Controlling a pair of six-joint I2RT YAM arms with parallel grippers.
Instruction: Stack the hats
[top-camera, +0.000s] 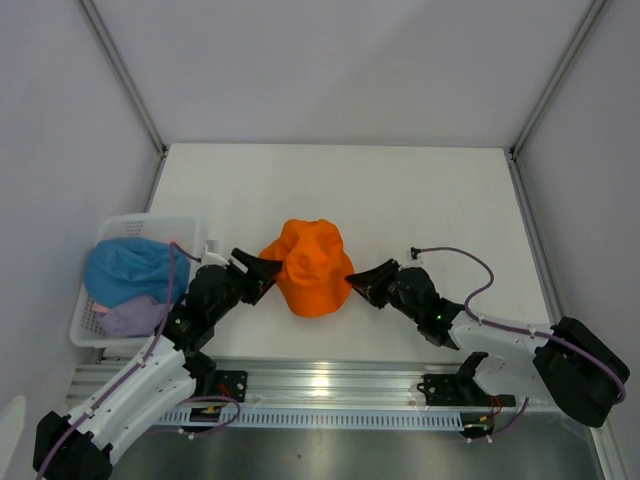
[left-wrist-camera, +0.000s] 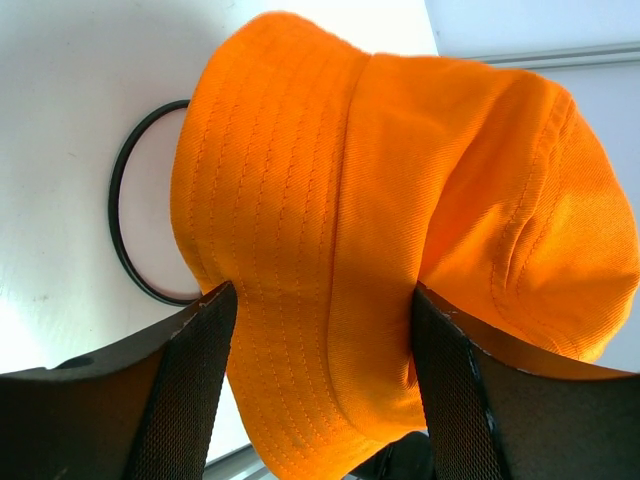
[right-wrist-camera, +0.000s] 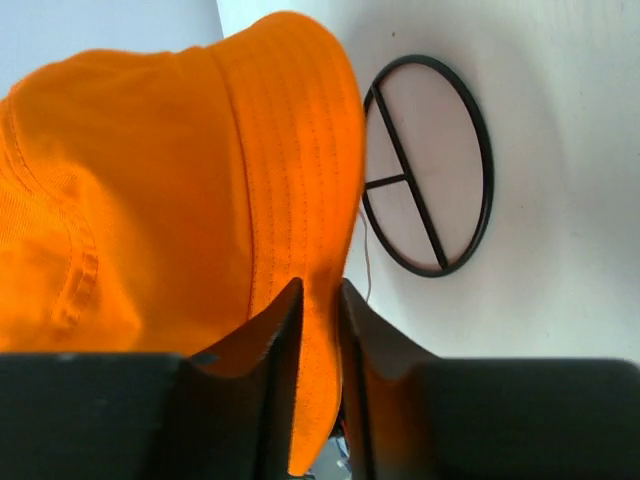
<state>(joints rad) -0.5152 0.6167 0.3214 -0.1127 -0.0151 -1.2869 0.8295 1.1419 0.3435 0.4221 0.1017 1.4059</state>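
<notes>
The orange hat (top-camera: 310, 268) sits mid-table between both grippers. My left gripper (top-camera: 266, 270) is open, and its jaws straddle the hat's left brim (left-wrist-camera: 300, 330) without pinching it. My right gripper (top-camera: 362, 284) is shut on the hat's right brim (right-wrist-camera: 318, 330), the fabric pressed between its fingers (right-wrist-camera: 275, 330). The blue hat (top-camera: 130, 268) and the lavender hat (top-camera: 132, 318) lie in the white basket (top-camera: 150, 222) at the left. I cannot make out the pink hat.
A black wire ring with cross bars lies on the table under the orange hat, showing in the left wrist view (left-wrist-camera: 120, 220) and the right wrist view (right-wrist-camera: 430, 165). White walls close the table's back and sides. A metal rail (top-camera: 330, 385) runs along the near edge.
</notes>
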